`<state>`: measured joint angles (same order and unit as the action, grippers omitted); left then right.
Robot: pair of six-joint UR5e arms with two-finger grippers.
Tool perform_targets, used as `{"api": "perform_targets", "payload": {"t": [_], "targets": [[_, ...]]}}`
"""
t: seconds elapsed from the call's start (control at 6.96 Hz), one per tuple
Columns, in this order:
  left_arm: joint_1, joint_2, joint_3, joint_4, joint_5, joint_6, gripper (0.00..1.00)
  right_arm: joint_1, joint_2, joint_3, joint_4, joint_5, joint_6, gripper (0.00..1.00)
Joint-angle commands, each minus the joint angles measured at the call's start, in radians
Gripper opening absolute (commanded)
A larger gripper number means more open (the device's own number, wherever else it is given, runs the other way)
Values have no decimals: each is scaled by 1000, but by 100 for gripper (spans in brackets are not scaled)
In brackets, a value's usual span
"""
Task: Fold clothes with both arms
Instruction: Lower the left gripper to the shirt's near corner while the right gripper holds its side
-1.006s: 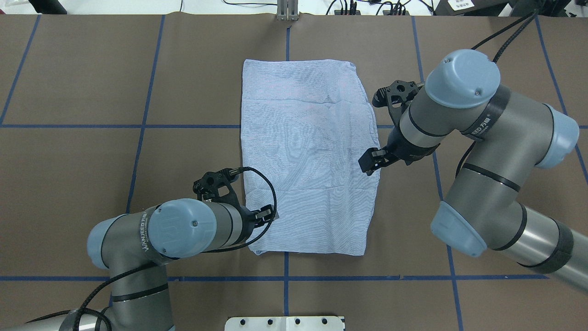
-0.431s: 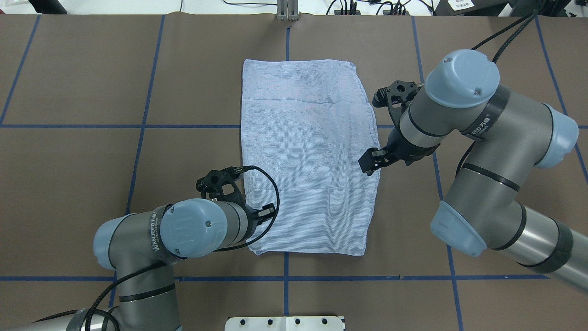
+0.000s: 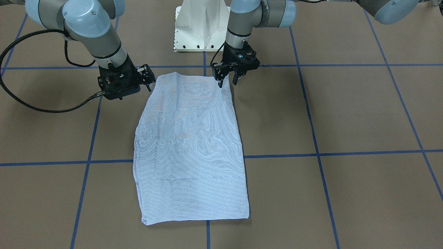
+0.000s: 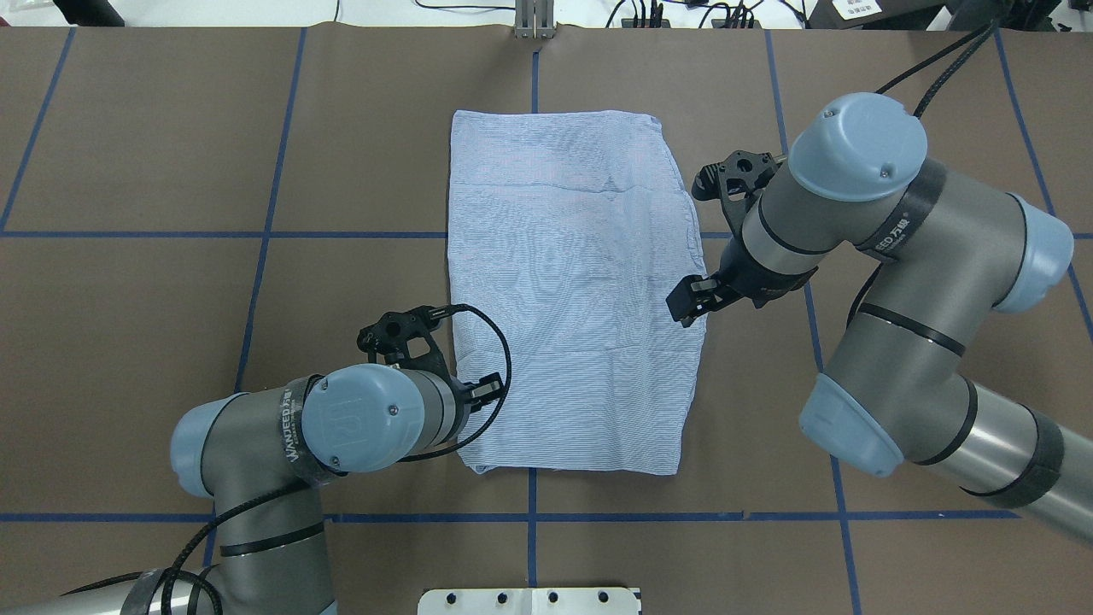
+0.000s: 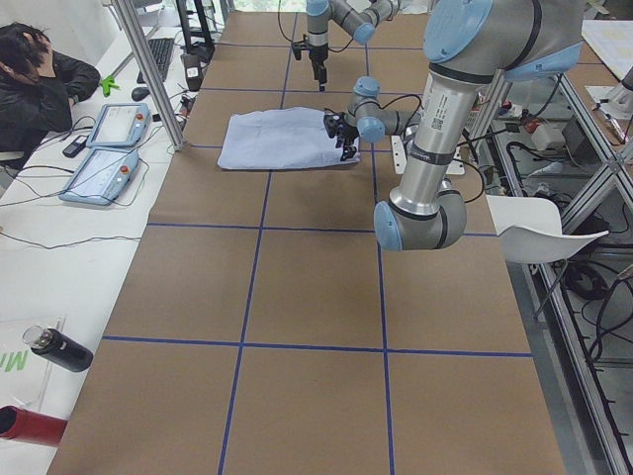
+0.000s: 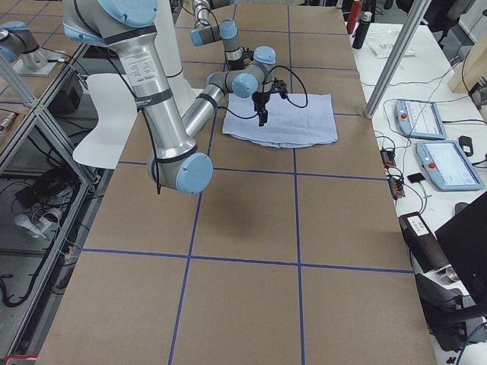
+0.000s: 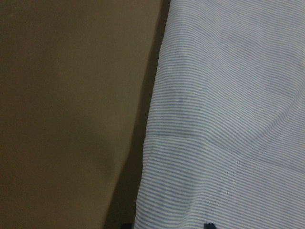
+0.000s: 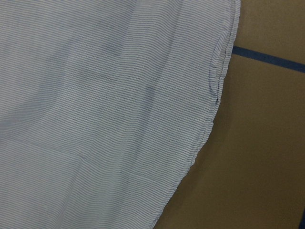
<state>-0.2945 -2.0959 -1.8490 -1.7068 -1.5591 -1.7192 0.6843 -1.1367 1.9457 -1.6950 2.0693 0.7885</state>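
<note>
Since 1 s ago L arm (image 4: pixel 363 418) swung its elbow a bit toward 3 o'clock & L fingers (image 4: pixel 487 390) drew back toward 9, onto the cloth edge; R arm (image 4: pixel 858 149) hasn't budged. Striped shirt (image 4: pixel 572 290) lies mid-tabletop (image 4: pixel 128 342), folded to a long strip running 12–6. L fingers parted, empty: one tip over cloth, other off it, near the 7 o'clock corner. R fingers (image 4: pixel 686 301) look parted too, nothing held, at the 3 o'clock edge. Prob. next: pinch both edges. Drop straight, get a tip under all layers, close fully before lifting. R sits nearer 12 than L, so match grip pts or fold skews.
</note>
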Motion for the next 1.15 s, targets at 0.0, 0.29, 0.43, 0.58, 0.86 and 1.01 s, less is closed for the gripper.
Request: {"api": "perform_targets", "payload": {"t": [0.0,0.29,0.43,0.58,0.86,1.01], "targets": [[8,0,-1,10,1,1,75,0,0,-4,0,-2,-2,100],[50,-4,1,10,1,1,75,0,-5,-4,0,-2,-2,100],[58,-6,2,10,-1,1,75,0,-6,-4,0,-2,-2,100],[70,-6,4,10,-1,1,74,1,-6,-4,0,-2,-2,100],[71,-6,8,12,-1,0,68,1,-8,-7,0,-2,-2,100],[68,-7,11,12,-1,-5,54,0,-8,-16,0,-2,-2,100]]}}
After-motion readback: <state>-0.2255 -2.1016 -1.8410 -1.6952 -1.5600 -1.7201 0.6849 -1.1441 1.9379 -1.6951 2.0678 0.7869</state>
